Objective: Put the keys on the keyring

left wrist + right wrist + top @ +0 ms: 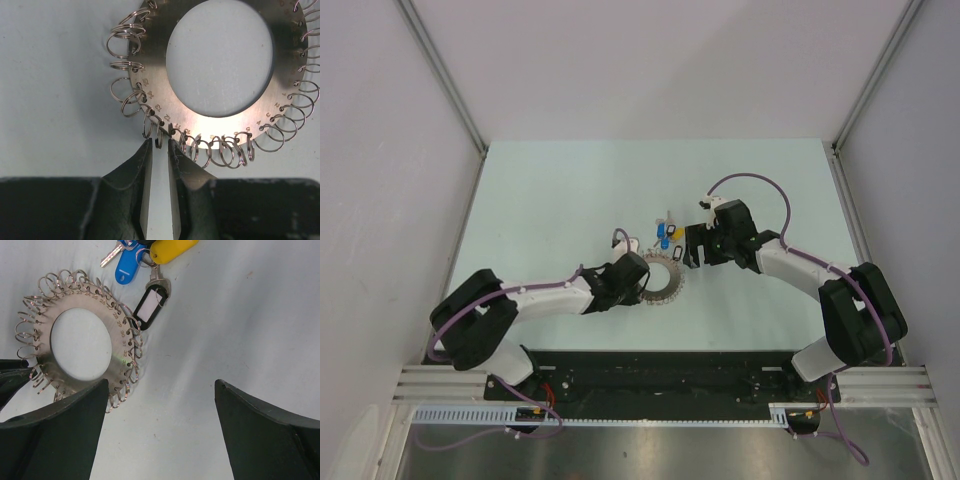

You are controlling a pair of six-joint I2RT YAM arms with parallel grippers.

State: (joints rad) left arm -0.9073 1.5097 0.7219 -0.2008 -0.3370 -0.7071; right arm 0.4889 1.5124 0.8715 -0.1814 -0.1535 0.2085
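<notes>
Keyring (661, 283) lies flat on the pale bench (550, 190), near the middle and well away from every bench edge. It is a silver plate with a big round hole, and little wire loops (125, 42) stick out all round its rim. Just past the far rim lie the keys (127, 267), with a blue tag, a yellow tag (172, 249) and a black-rimmed tag (150, 305). The end of the black-rimmed tag comes right up to the loops.

On the left side of the keyring, the left tool (160, 145) points at the rim. Its two fingers stand close together with only a thin gap. One small loop sits right at the tips, in that gap. I cannot tell if the fingers pinch it.

On the far right side hangs the right tool (161, 385), its fingers spread wide apart and holding nothing. Bare bench shows between them. One finger hides a bit of the rim in the right wrist view. Plenty of bench lies between these things and the side walls (390, 200).
</notes>
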